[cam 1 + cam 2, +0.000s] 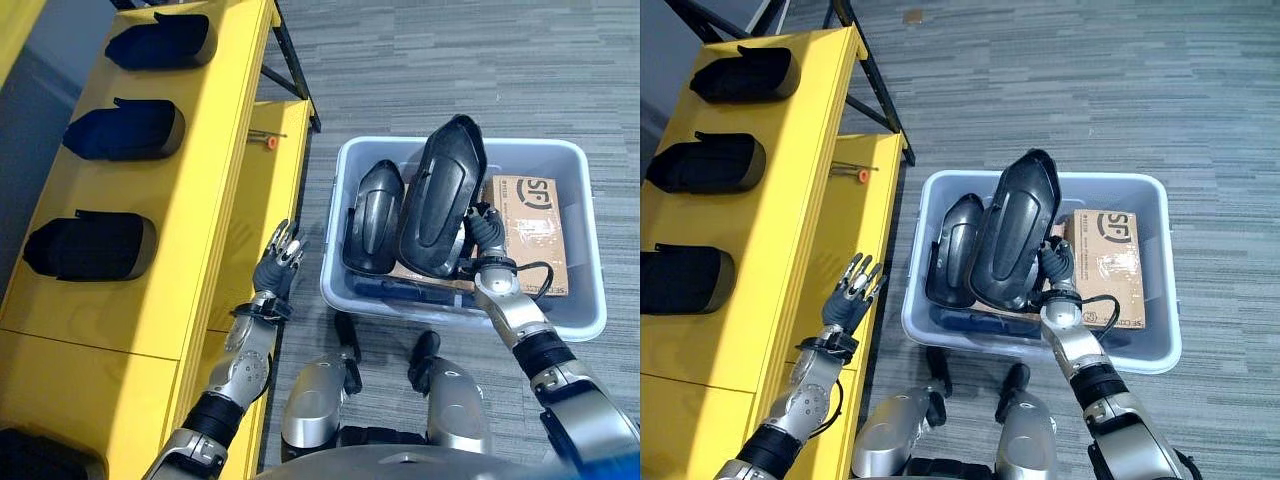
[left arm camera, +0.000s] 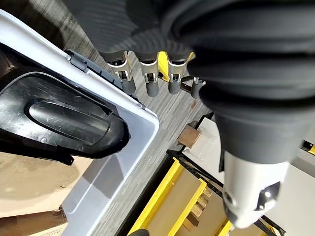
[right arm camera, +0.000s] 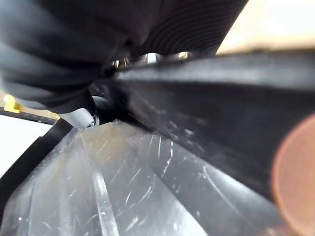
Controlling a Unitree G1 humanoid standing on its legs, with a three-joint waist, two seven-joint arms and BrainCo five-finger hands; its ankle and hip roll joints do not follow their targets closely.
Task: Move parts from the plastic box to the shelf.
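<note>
Fingers (image 1: 487,228) of R hand prob. grip part (image 1: 440,200) above box (image 1: 590,300).

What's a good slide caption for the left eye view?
Right hand lifts a black part from the plastic box; left hand open beside the yellow shelf.

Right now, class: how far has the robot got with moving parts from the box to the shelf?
Done: four black parts lie on the yellow shelf. In hand: the right hand grips a fifth part, lifted above the plastic box. Left: one part leaning inside the box. The left hand is open and idle.
</note>
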